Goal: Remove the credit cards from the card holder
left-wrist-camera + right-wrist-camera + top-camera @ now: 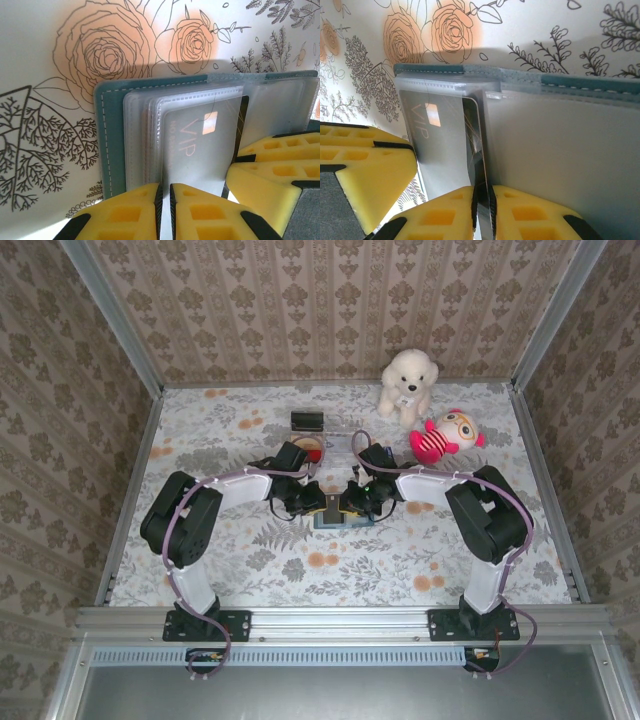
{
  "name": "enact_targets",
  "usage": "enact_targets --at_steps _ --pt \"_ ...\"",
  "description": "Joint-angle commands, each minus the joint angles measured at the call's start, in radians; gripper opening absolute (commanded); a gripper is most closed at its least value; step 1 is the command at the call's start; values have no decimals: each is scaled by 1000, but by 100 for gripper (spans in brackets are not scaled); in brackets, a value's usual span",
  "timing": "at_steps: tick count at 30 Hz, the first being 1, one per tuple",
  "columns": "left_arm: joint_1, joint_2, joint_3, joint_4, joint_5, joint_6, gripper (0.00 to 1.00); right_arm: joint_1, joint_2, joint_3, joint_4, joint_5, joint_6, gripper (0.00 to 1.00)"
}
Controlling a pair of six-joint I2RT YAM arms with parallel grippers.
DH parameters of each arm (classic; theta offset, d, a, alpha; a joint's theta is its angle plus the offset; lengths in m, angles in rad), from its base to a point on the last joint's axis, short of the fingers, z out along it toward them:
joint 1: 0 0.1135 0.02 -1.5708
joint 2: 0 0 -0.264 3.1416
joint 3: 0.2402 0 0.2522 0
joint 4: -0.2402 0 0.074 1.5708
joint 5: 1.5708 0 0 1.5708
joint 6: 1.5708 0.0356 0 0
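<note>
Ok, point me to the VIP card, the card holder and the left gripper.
VIP card (200,160): left wrist view, its grey face.
card holder (112,150): left wrist view, teal stitched cover.
left gripper (165,192): left wrist view, between yellow fingertips.

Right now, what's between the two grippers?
The open card holder, in the top view, between left gripper and right gripper; the left wrist view shows its clear sleeve holding the VIP card.

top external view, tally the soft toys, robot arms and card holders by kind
soft toys: 2, white dog and red doll
robot arms: 2, left arm and right arm
card holder: 1
total: 5
</note>
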Motion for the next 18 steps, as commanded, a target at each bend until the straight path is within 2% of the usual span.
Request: enact_targets --at_steps 1,9,18 --pt "-3 39 14 -59 -45 15 16 8 22 21 -10 -20 -21 15" --pt "2 28 12 -84 -65 -12 22 9 -4 14 -45 16 -40 12" --pt "2 24 15 -97 -70 -8 22 3 -28 8 -77 51 -59 10"
